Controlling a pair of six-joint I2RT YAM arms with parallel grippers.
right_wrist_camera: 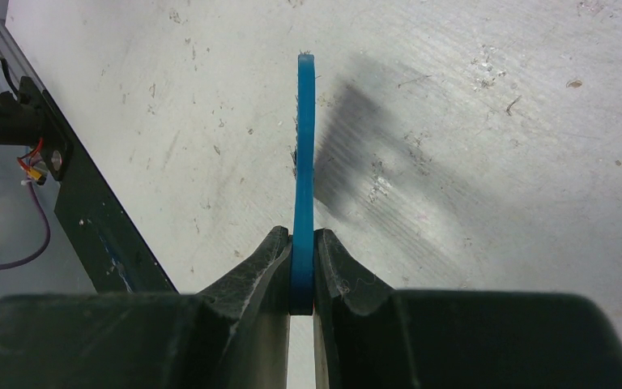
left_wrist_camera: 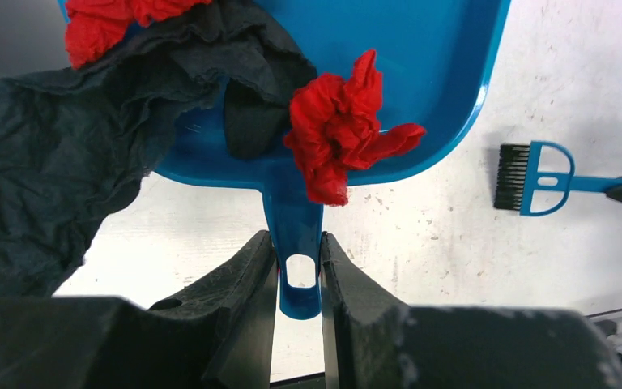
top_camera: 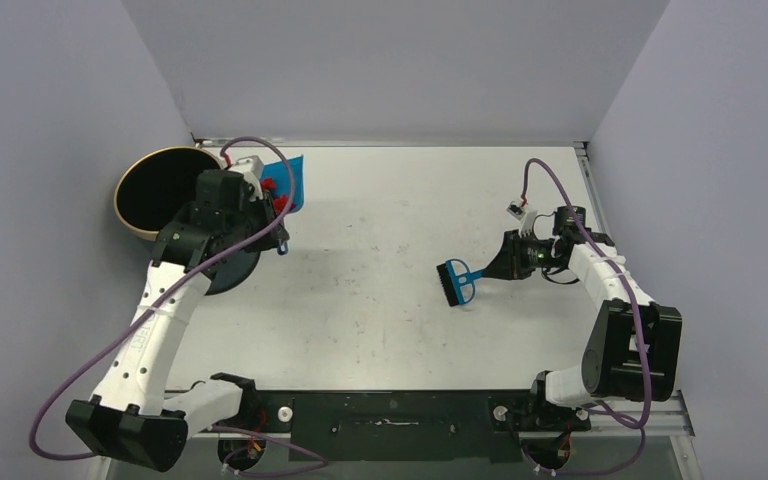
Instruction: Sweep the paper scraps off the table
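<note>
Pinching the handle of the glossy blue dustpan [left_wrist_camera: 405, 65], your left gripper [left_wrist_camera: 298, 267] is holding up crumpled red and black paper scraps [left_wrist_camera: 340, 130]; your right gripper [right_wrist_camera: 302, 267] is squeezing the flat blue brush [right_wrist_camera: 304, 146].

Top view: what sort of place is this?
Probably a lab robot test cell, not a home or shop: a scuffed white table boxed in by plain grey walls, with the left arm and right arm bolted at its near edge.

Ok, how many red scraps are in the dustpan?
2. One red scrap lies by the dustpan's handle; another at the wrist view's top left, above the dark paper. Others may hide beneath.
</note>
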